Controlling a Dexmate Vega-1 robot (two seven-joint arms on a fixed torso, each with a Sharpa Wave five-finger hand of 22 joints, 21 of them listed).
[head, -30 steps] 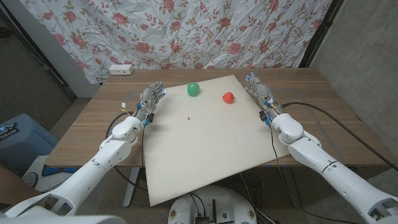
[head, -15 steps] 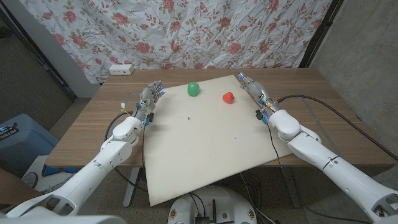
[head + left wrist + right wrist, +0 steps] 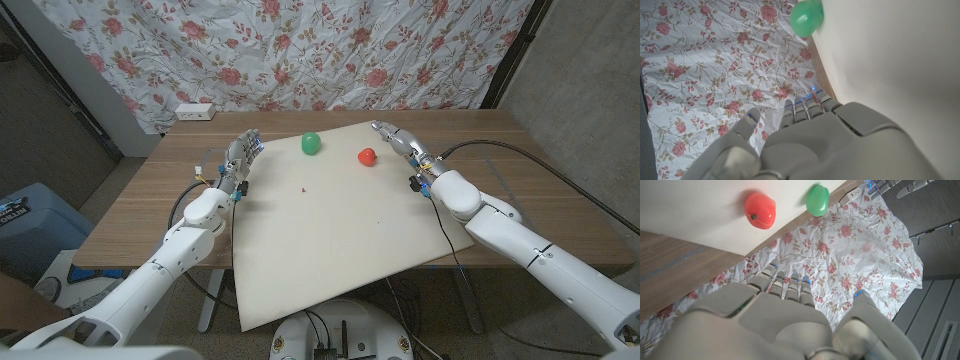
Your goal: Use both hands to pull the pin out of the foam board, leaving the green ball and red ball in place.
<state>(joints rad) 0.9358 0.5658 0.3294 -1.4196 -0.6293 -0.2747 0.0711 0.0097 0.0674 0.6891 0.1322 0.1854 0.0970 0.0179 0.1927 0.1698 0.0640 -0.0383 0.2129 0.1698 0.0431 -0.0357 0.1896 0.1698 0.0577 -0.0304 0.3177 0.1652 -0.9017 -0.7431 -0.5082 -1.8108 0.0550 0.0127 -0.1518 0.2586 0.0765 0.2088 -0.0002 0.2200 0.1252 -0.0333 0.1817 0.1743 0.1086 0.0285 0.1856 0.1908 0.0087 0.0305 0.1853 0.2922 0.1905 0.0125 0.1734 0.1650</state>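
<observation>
A white foam board [image 3: 330, 215] is lying on the wooden table [image 3: 140, 200], its corners pointing roughly to one, three, seven and ten o'clock. Near the middle of the board's back edge a green ball [image 3: 311, 144] is sitting, and a red ball [image 3: 367, 157] is sitting near it toward three o'clock; the two are apart. The pin [image 3: 303, 187] is showing as a tiny dark-red dot on the board, toward six o'clock from the green ball and well apart from both hands. The left hand [image 3: 240, 158] is hovering at the board's nine o'clock edge, fingers extended and lying close side by side with the thumb set apart, holding nothing. The right hand [image 3: 402, 145] is reaching over the board's edge at about one o'clock, just beside the red ball on its three o'clock side, fingers stretched out and close together, thumb apart, gripping nothing. A flowered cloth [image 3: 330, 50] is hanging behind the table, and a white power strip [image 3: 194, 112] is lying at the table's eleven o'clock corner.
</observation>
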